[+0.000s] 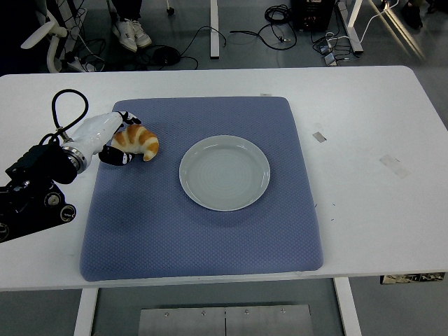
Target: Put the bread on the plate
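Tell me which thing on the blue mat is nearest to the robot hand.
The croissant, at the left hand; the plate lies farther right.

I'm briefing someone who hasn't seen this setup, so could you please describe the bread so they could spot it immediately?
A blue mat covers the middle of the white table, with a pale round plate at its centre. Left of the plate, near the mat's far-left corner, lies the bread, right at the left hand. It is a curved, golden-brown croissant, the only food there.

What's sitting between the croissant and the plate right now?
Nothing: in the head view only bare blue mat separates the croissant from the plate.
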`<state>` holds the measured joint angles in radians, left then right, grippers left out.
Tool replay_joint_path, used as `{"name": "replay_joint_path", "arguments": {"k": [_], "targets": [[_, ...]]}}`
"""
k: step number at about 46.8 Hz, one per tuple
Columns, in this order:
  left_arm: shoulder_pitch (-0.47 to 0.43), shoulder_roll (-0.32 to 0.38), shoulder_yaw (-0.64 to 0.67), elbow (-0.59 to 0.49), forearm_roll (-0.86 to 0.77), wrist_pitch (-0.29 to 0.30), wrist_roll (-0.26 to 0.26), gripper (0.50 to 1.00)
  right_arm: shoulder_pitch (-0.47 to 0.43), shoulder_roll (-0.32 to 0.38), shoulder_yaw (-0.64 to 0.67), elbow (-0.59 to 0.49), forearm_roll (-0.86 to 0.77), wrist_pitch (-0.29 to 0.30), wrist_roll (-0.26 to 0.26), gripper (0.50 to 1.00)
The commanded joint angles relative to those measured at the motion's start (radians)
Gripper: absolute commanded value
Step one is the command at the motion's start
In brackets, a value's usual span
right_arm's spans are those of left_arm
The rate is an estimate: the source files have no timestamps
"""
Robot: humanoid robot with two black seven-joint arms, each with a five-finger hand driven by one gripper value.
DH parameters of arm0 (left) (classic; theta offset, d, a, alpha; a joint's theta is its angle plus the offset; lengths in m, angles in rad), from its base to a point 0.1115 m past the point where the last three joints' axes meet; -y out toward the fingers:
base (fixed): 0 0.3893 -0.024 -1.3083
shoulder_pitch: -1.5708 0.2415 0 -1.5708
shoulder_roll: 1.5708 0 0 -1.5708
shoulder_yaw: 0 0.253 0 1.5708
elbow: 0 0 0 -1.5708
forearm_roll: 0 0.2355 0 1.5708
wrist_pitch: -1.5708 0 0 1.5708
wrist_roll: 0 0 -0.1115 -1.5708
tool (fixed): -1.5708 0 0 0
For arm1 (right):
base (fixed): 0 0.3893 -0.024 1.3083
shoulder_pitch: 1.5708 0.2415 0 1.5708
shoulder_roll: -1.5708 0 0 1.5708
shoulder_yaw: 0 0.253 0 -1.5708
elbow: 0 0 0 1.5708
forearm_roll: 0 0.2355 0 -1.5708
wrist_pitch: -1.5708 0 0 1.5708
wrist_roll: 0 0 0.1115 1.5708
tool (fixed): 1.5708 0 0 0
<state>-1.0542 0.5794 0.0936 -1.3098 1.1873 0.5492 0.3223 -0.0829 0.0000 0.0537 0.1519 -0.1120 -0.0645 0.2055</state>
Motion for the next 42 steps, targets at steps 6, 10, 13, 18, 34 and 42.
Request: {"name": "replay_joint_path", "arguments": {"k": [6,10,13,18,34,42], "targets": [[0.005,-0.004,0.002,0.017,0.000,-0.005,-0.002,0.740,0.000,0.000,0.000,0.000,0.000,0.000,0.000,1.000],[0.007,-0.004,0.000,0.018,-0.001,-0.014,-0.005,0.675,0.000,0.000,0.000,0.000,0.000,0.000,0.000,1.000],[0.007,-0.003,0.000,0.018,-0.006,-0.028,-0.008,0.639,0.000,0.000,0.000,0.000,0.002,0.000,0.000,1.000],[0.005,0.000,0.000,0.018,-0.021,-0.031,-0.014,0.565,0.000,0.000,0.000,0.000,0.000,0.000,0.000,1.000],[-0.001,0.013,-0.003,0.018,-0.043,-0.031,-0.019,0.539,0.000,0.000,0.000,0.000,0.000,0.000,0.000,1.000],[-0.004,0.022,-0.008,0.018,-0.044,-0.032,-0.028,0.514,0.000,0.000,0.000,0.000,0.000,0.000,0.000,1.000]]}}
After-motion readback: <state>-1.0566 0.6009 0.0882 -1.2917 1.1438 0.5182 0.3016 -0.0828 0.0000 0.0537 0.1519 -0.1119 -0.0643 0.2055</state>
